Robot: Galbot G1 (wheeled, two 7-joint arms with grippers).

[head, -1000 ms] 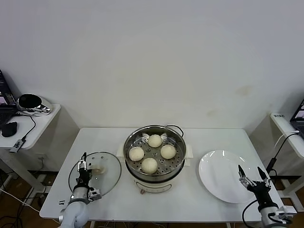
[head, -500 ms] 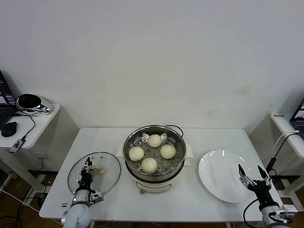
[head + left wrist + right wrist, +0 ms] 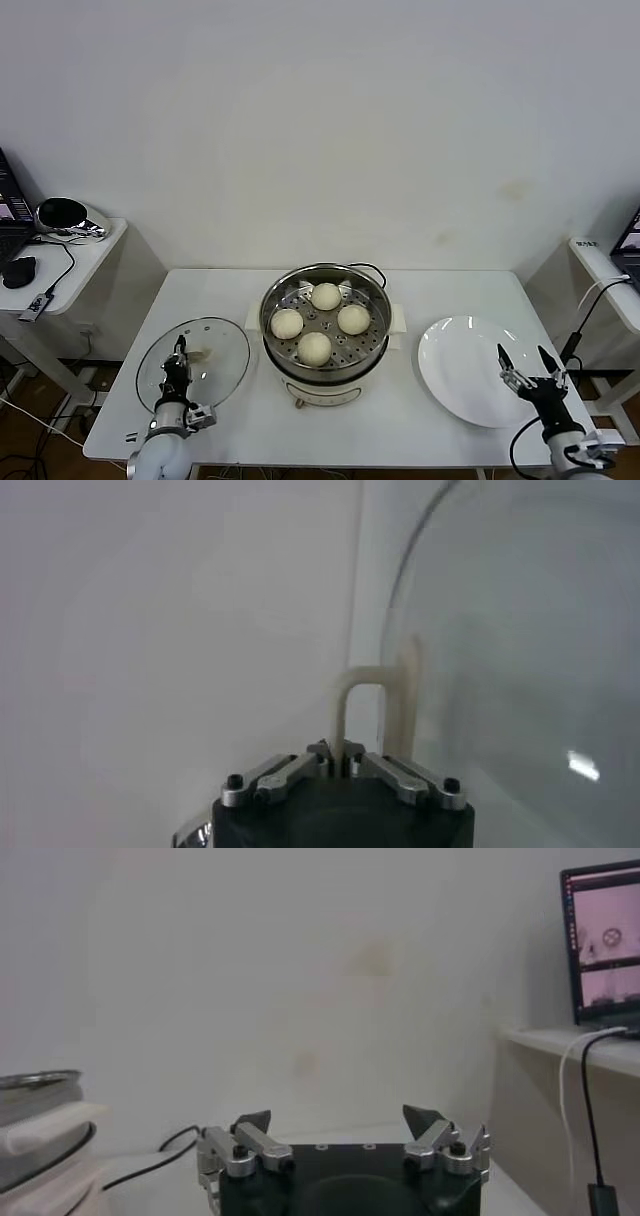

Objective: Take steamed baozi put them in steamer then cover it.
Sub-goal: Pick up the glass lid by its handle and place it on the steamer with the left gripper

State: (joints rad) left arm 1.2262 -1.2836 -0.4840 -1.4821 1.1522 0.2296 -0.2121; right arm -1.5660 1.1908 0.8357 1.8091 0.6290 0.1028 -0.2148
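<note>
While the four steamed baozi (image 3: 320,321) sit on the perforated tray inside the steamer (image 3: 325,375), we see the pot standing uncovered at the middle of the white table (image 3: 400,415). One bun lies toward the far rim, one toward the near rim, and one to each side, all close together yet not stacked. The steamer's white base shows its side handles, and a dark cable runs off behind it.

We find the cover (image 3: 215,345) to the left of the steamer, its glass disc lying roughly flat. Our left gripper (image 3: 180,352) has its fingers pinched together on the cover's cream-white handle (image 3: 370,705); in the left wrist view the handle's loop rises straight out from between the closed fingertips, with the glass and its metal rim curving away beside it.

We see the flat white plate (image 3: 470,375) to the right of the steamer, with nothing on it. Our right gripper (image 3: 523,362) hangs over the plate's near right edge with its fingers spread wide and nothing between them; the right wrist view shows the same gap between the two tips, with the steamer's rim off to one side.

On the side table (image 3: 60,260) to the far left rest a dark mouse (image 3: 18,271) and a shiny round object (image 3: 62,213).
</note>
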